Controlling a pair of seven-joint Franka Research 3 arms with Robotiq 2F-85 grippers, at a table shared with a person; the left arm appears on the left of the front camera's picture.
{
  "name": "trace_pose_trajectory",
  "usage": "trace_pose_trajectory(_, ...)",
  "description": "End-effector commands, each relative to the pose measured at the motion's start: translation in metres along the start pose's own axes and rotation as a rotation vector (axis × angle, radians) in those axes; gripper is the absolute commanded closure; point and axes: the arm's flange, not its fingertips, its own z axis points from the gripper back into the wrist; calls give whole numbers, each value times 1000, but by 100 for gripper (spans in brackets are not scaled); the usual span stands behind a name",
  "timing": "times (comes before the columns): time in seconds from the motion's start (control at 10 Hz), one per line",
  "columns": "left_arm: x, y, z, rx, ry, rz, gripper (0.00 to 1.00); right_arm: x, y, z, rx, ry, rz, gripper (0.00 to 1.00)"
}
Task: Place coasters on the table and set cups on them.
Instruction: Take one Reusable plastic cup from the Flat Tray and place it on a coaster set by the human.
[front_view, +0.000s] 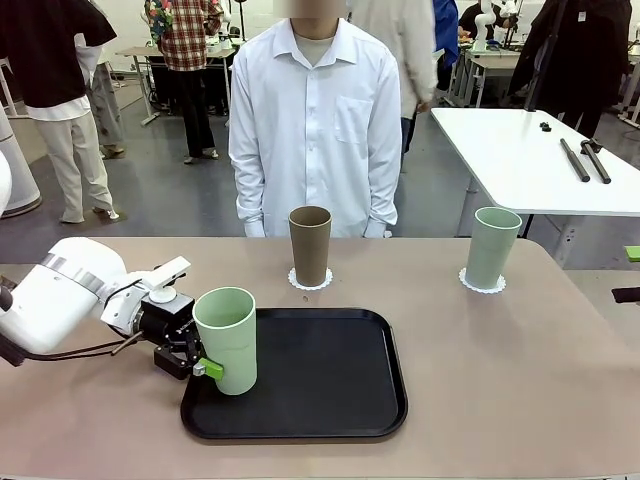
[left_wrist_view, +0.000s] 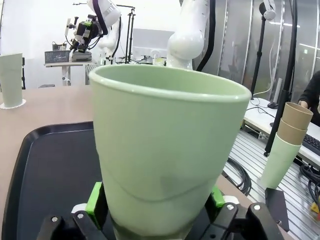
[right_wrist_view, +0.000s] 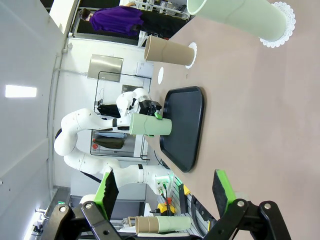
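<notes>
My left gripper (front_view: 205, 365) is shut on the lower part of a pale mint green cup (front_view: 228, 340) that stands upright over the left end of the black tray (front_view: 330, 400). In the left wrist view the same cup (left_wrist_view: 165, 150) sits between the green pads (left_wrist_view: 94, 202). A brown cup (front_view: 310, 245) stands on a lacy white coaster (front_view: 310, 281) at the table's far middle. A second mint green cup (front_view: 492, 247) rests on a coaster (front_view: 483, 284) at the far right. My right gripper (right_wrist_view: 165, 192) hangs open above the table (right_wrist_view: 260, 125), holding nothing.
A person in a white shirt (front_view: 315, 120) stands at the far side behind the brown cup. The beige table (front_view: 500, 380) has bare room right of the tray. A white table (front_view: 530, 160) stands behind at the right, and stacked spare cups (left_wrist_view: 285, 145) stand off the table.
</notes>
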Motion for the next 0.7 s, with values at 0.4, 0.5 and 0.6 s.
trace_pose_trajectory(0.4, 3, -1, 3, -12, 20, -43, 100, -4, 2, -2, 3, -8, 6, 0)
trace_pose_trajectory(0.5, 9, -2, 8, 2, 4, -33, 73, -4, 2, -2, 3, -8, 6, 0)
trace_pose_trajectory(0.6, 22, -6, 13, 44, -8, -26, 19, -4, 2, -2, 3, -8, 6, 0)
